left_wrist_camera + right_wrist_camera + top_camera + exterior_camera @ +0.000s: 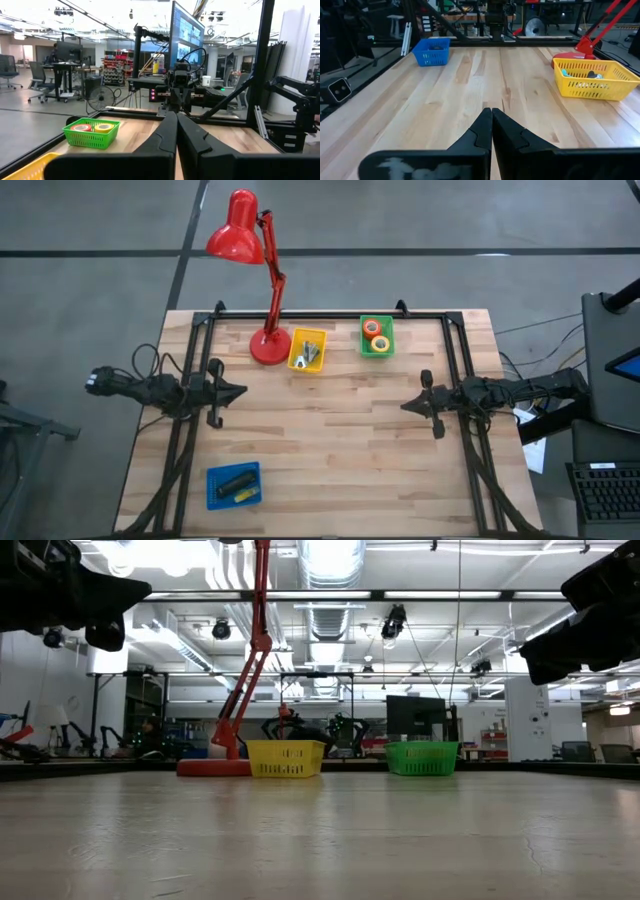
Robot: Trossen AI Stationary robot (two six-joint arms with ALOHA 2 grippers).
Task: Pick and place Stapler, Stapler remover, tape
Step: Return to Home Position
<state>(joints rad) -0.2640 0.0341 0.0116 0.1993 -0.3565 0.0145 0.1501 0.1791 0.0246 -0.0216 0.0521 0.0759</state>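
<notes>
The black stapler (233,481) lies in the blue basket (233,485) near the table's near left corner, beside a yellow bit. Two tape rolls (376,335) sit in the green basket (376,337) at the far edge; they also show in the left wrist view (92,128). The yellow basket (307,349) holds small metal pieces. My left gripper (241,391) hovers shut over the table's left side. My right gripper (405,406) hovers shut over the right side. Both touch nothing.
A red desk lamp (262,280) stands by its round base (268,346) at the far edge, next to the yellow basket. A black frame (330,314) runs along the far edge and both sides. Bare wood lies between the two grippers.
</notes>
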